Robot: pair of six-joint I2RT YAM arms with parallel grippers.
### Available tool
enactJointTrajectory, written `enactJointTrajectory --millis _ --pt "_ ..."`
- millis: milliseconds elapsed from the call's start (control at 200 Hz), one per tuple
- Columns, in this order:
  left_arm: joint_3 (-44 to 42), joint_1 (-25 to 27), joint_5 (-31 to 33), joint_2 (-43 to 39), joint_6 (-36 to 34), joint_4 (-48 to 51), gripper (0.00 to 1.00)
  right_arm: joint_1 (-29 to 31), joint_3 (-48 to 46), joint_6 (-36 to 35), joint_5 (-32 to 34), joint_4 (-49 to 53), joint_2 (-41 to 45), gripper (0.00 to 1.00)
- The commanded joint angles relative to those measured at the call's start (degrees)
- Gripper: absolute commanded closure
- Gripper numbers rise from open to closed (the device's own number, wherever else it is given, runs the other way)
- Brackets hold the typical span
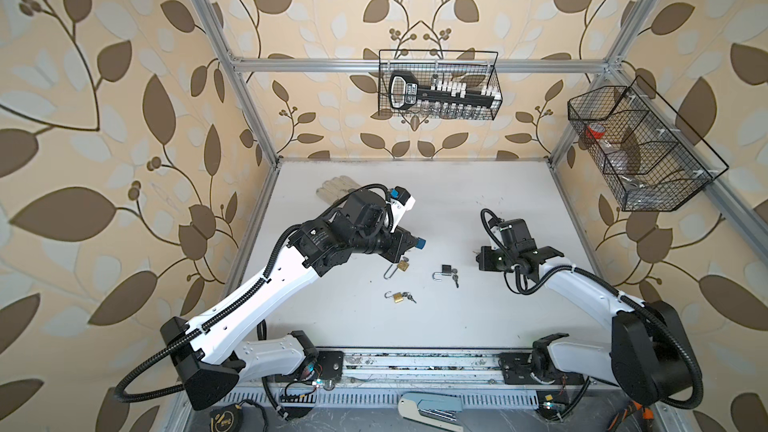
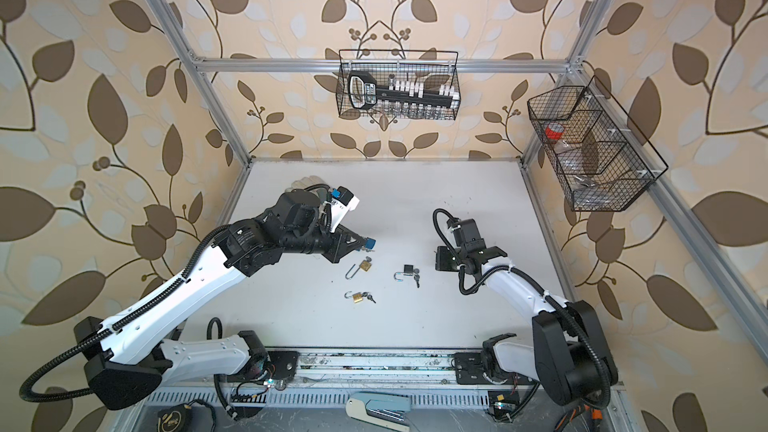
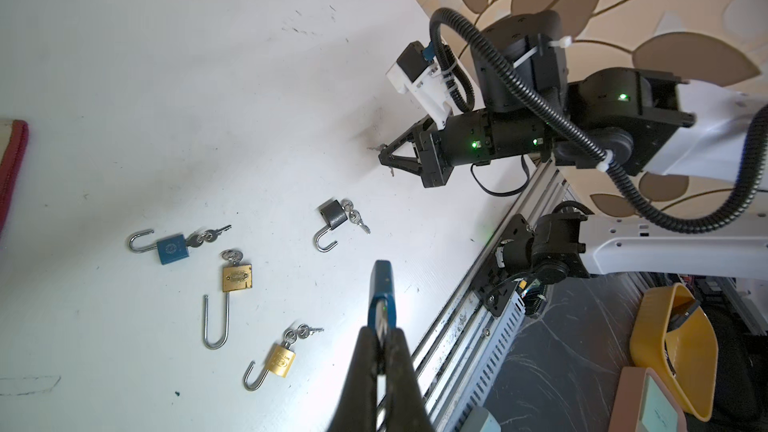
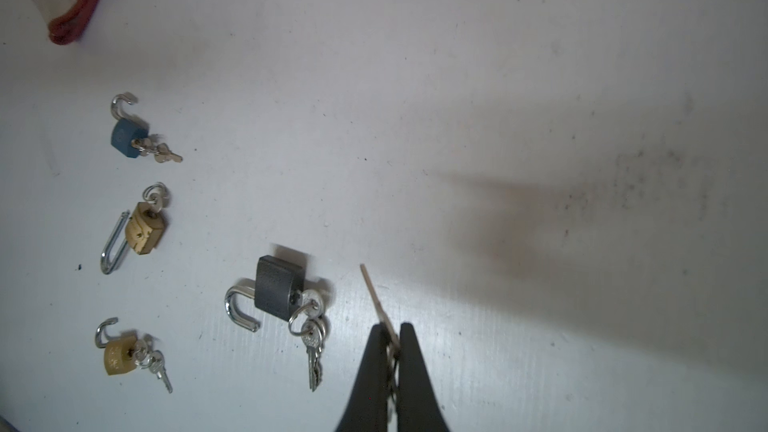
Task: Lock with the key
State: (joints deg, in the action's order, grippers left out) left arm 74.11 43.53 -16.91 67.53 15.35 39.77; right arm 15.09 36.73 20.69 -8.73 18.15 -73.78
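My left gripper (image 3: 381, 328) is shut on a blue padlock (image 3: 381, 284), held above the table; in both top views it shows as a blue block (image 1: 420, 242) (image 2: 370, 243) at the fingertips. My right gripper (image 4: 390, 328) is shut on a thin key (image 4: 375, 299), seen edge-on, with its ring between the fingers; in a top view it hovers at mid-right (image 1: 478, 257), apart from the held padlock. On the table lie a dark padlock (image 4: 278, 286) (image 1: 446, 270), a second blue padlock (image 3: 170, 247), a long-shackle brass padlock (image 3: 237, 278) and a small brass padlock (image 3: 282, 361), all with open shackles and keys inserted.
A white glove with a red cuff (image 1: 336, 189) lies at the back left of the table (image 1: 478, 201). Two wire baskets (image 1: 438, 85) (image 1: 640, 147) hang on the walls. A tape measure (image 1: 222, 419) and a stapler (image 1: 428, 409) sit in front of the rail.
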Motion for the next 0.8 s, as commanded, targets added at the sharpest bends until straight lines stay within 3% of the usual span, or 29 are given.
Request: enactJointTrajectory --millis 0,45,95,165,310,405,530,660,795 --pt "4.1 0.1 0.7 0.3 0.3 0.5 1.00 0.1 -1.2 1.7 2.0 0.3 -2.2 1.00" --pt "4.4 0.0 0.6 1.0 0.4 1.0 1.00 0.3 -1.3 2.0 2.2 0.6 -2.8 0.99" --pt "4.7 -0.1 0.7 1.6 0.4 1.4 1.00 0.3 -1.3 2.5 2.3 0.9 -3.7 0.90" --pt "4.6 -0.3 0.2 1.9 0.5 1.5 1.00 0.4 -1.4 2.6 2.9 1.4 -4.3 0.85" --pt "4.6 -2.5 -3.3 2.3 1.0 1.2 1.00 0.4 -0.8 3.0 6.0 2.9 -1.9 0.61" --pt "4.4 -5.3 -8.5 2.4 1.0 0.8 1.00 0.9 1.3 2.2 9.8 5.1 3.1 0.59" --pt "3.9 -10.1 -18.2 2.8 0.1 -0.4 1.00 7.4 4.6 -2.6 15.7 3.7 14.7 0.58" --pt "5.1 -11.1 -23.1 4.3 -1.7 -0.2 1.00 15.1 5.3 -9.5 13.9 -5.5 26.3 0.57" --pt "7.0 -11.0 -27.0 7.4 -1.7 -0.1 1.00 23.7 8.6 -20.0 11.3 -9.3 28.6 0.53"
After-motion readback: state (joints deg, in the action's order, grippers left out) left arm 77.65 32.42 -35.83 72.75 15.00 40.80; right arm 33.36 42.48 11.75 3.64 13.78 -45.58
